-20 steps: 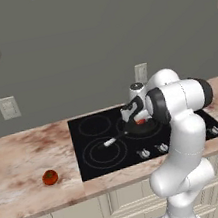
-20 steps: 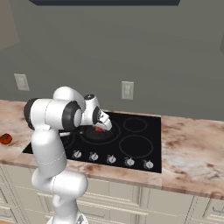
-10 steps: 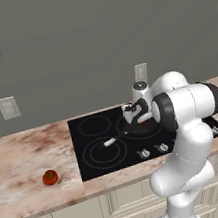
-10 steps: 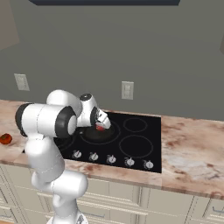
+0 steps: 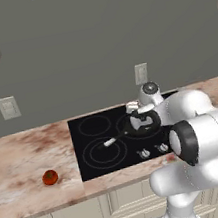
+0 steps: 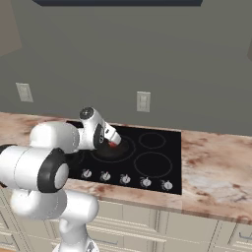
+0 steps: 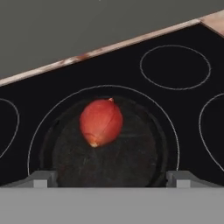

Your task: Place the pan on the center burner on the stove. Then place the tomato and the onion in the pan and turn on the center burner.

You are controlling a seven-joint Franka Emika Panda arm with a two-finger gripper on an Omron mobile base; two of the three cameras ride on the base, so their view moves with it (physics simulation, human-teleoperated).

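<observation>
The pinkish-red round onion (image 7: 101,122) lies in the shallow black pan (image 7: 131,157), clear of its rim; the two-finger gripper (image 7: 111,178) hangs spread above, seemingly untouching.

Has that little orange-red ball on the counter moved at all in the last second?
No. In the left base view the tomato sits on the marble counter at the same spot left of the stove as before.

marbled counter (image 5: 23,156) carrying black stove (image 5: 90,150) and tomato (image 5: 50,177); pan (image 7: 109,157) sitting on stove's center burner.
</observation>
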